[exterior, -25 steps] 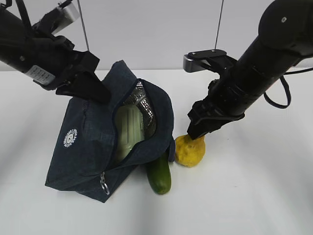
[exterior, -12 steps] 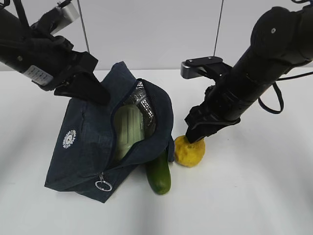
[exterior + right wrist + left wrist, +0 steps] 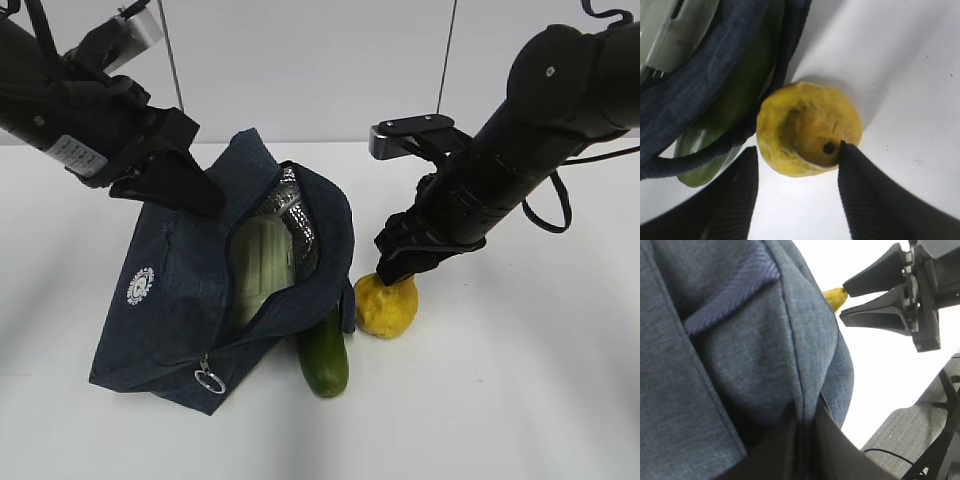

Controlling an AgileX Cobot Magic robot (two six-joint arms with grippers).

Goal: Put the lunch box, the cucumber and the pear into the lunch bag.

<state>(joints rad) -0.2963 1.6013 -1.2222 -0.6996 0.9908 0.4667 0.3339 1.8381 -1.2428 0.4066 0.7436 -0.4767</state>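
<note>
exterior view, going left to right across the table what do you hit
left gripper pinching the lunch bag → lunch box inside the bag → cucumber → pear under the right gripper

The lunch bag (image 3: 190,300) is lying unzipped on the white table (image 3: 520,400), with the lunch box (image 3: 258,268) showing inside (pale green lid up). The cucumber (image 3: 325,355) is lying against the bag's edge. The right gripper (image 3: 397,268) is touching the pear (image 3: 387,305); the left gripper (image 3: 170,185) is pinching the bag's upper fabric.
</note>
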